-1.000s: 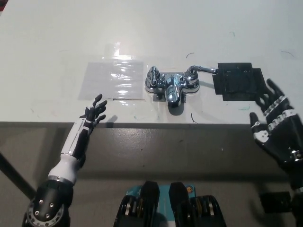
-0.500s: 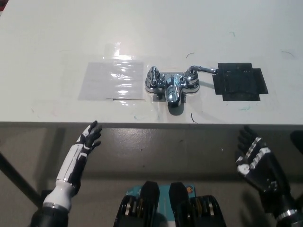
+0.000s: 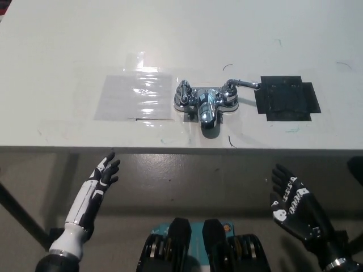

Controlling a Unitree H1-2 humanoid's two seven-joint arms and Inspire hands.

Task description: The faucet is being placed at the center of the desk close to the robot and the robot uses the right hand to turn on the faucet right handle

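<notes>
Head view looks steeply down on a white table (image 3: 68,45) whose near edge runs straight across the middle of the picture. Below that edge is a grey floor (image 3: 187,181). The tabletop is matte, with a few faint pen marks.

On the table there is one chrome faucet (image 3: 205,103), one patch of clear film (image 3: 134,96) and one patch of black tape (image 3: 286,97). The faucet has two handles: a left handle (image 3: 182,90) and a right handle (image 3: 231,86), whose thin lever points sideways to the edge of the black tape.

The right hand (image 3: 292,201) is black and hangs over the floor, below the table edge, palm down. Its fingers (image 3: 279,174) are spread apart and hold nothing. They touch nothing. The faucet stands well beyond these fingertips, up on the table and toward the left hand's side. The black tape lies almost straight ahead of them.

The left hand (image 3: 104,173) rests low over the floor too, with its fingers (image 3: 111,162) loosely apart and empty. The clear film lies ahead of them, on the table.
</notes>
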